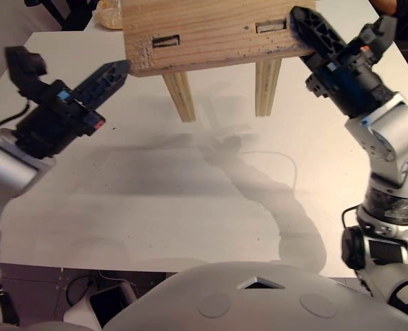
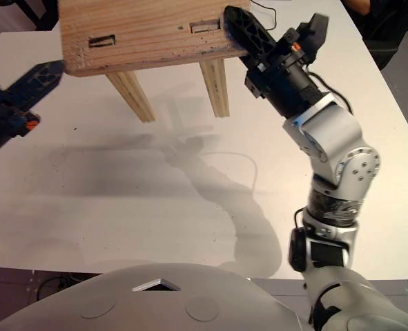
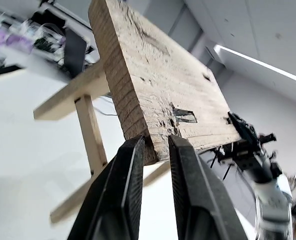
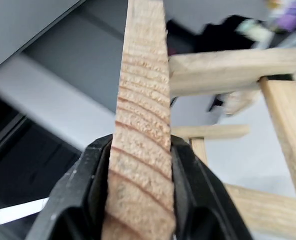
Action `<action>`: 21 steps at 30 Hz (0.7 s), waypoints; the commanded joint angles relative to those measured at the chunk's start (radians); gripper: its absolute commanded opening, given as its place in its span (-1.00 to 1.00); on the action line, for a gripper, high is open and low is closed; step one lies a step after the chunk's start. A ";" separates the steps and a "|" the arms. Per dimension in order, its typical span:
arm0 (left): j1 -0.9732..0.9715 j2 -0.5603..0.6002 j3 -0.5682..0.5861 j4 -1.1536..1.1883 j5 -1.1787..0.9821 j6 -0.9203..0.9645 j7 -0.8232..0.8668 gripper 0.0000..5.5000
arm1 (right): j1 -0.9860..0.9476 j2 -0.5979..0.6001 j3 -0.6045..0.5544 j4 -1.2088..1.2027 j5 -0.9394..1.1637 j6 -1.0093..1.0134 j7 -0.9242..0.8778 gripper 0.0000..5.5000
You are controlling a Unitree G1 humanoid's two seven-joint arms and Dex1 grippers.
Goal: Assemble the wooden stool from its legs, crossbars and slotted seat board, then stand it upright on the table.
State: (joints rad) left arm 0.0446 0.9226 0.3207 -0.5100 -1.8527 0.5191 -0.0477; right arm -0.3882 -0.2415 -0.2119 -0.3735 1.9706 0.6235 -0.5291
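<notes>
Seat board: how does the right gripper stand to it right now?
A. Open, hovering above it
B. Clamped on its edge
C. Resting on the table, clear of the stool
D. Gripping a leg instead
B: in the right wrist view the edge of the seat board sits wedged between the two fingers of the right gripper, which press on it from both sides.

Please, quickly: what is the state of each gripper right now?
Left gripper: at a corner of the seat board; open or closed cannot be told.
Right gripper: closed on the seat board's edge.
</notes>
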 commanded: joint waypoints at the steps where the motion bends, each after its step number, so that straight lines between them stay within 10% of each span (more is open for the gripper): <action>1: -0.216 -0.135 -0.106 -0.200 -0.120 -0.024 0.203 -0.72 | -0.111 0.237 0.051 -0.159 0.002 -0.062 -0.415 -0.48; 8: -0.232 -0.115 -0.112 -0.122 -0.120 0.119 0.326 -0.72 | 0.029 0.272 0.027 -0.141 0.002 -0.034 -0.679 -0.48; 21: -0.059 -0.041 -0.083 -0.029 -0.120 0.255 0.300 -0.43 | 0.136 -0.145 0.142 -0.050 0.001 0.175 -0.449 -0.22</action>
State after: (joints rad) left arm -0.0374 0.8558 0.2720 -0.5506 -1.9429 0.6816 0.2910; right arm -0.3151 -0.2975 -0.2006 -0.4749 1.9815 0.6407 -0.9177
